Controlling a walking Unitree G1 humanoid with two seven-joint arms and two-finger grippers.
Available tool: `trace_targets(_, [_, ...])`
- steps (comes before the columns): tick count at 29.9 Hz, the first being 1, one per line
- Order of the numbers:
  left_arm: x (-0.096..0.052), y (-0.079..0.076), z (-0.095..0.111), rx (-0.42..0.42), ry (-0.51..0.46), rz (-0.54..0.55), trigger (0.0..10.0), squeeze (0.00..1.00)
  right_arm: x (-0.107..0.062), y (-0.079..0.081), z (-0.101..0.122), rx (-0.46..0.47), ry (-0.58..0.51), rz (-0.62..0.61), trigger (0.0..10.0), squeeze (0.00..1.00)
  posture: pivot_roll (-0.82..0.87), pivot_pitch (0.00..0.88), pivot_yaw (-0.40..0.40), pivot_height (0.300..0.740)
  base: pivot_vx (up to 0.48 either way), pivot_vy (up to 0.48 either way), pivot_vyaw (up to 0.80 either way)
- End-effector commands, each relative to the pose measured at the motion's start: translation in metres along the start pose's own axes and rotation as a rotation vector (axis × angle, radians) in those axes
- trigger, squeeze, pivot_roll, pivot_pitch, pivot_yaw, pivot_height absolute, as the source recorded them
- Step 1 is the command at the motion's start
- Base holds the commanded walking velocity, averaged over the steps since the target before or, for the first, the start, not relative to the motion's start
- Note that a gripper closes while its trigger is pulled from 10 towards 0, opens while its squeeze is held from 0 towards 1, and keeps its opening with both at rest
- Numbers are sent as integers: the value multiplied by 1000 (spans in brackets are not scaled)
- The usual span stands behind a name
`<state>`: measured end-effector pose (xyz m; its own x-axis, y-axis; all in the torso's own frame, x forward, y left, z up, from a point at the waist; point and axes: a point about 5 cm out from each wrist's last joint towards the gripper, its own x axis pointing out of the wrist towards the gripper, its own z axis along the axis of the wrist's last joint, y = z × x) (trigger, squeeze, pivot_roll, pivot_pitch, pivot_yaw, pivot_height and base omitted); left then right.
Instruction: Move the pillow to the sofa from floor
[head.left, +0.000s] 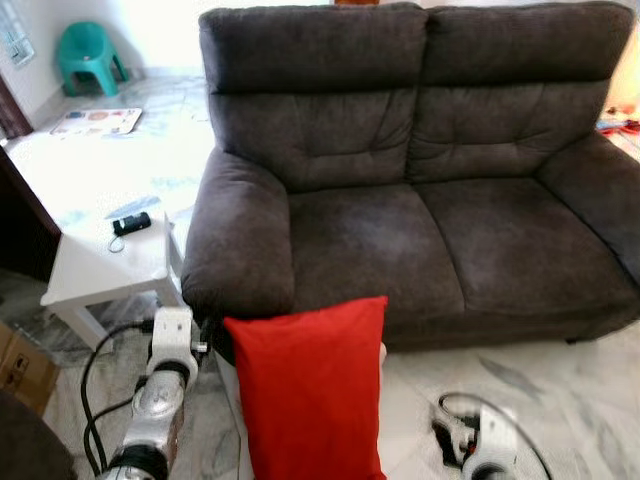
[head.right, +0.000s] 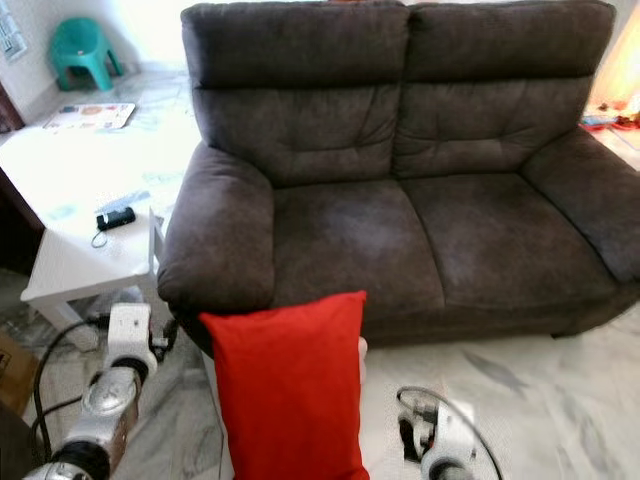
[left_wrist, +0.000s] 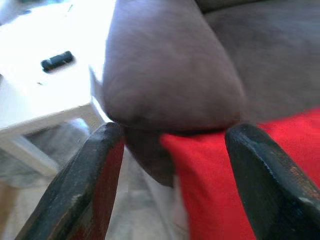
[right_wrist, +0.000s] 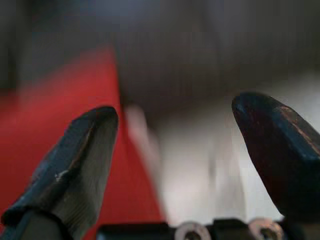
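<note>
A red pillow (head.left: 312, 395) stands up tall between the robot's two arms, close in front of the sofa (head.left: 420, 170). Its top corner is near the front of the sofa seat, just beside the sofa's arm. Neither gripper is lifting it.

The left gripper (left_wrist: 170, 170) has its two black fingers spread wide, with nothing pinched between them (the pillow's edge and the sofa's arm sit beyond them). The right gripper (right_wrist: 172, 160) is spread wide too, with the pillow blurry on one side.

Off to the left is a small white table (head.left: 100, 270) with a little black thing (head.left: 131, 223) on it. Far back by the wall is a green chair (head.left: 90, 55).
</note>
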<state>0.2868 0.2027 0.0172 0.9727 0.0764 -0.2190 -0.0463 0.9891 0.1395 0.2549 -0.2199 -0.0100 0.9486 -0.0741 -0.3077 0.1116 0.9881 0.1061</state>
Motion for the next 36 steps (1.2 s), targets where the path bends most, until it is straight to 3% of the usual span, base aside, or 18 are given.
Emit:
trace_targets(1, [-2,6,2,6,-32,7,10000,0,-1,3,4,2,-46,15,10000,0,-44,0,-11,740,0,0,0])
trace_targets(7, [-6,9,15,13,-118,20,10000,0,-4,1,23,-10,-185,17,10000,0,-44,0,-12,740,0,0,0])
trace_targets(8, [-12,13,23,23,-176,35,10000,0,-11,-2,34,-38,-249,25,10000,0,-47,0,-15,740,0,0,0])
trace_targets(11, [-16,14,29,39,-213,40,10000,0,-18,-3,39,-54,-277,31,10000,0,-43,0,-20,740,0,0,0])
trace_targets(20, [-30,20,37,34,-260,73,10000,0,-37,3,31,-63,-278,47,10000,0,-40,0,-24,740,0,0,0])
trace_targets(29, [-33,18,34,27,-236,74,10000,0,-38,6,28,-57,-252,44,10000,0,-43,0,-23,740,0,0,0])
trace_targets(32, [-45,21,41,22,-248,90,10000,0,-50,6,32,-49,-254,34,10000,0,-38,0,-28,740,0,0,0])
trace_targets(36, [-48,20,40,17,-238,81,10000,0,-57,4,29,-53,-243,28,10000,0,-48,0,-25,740,0,0,0])
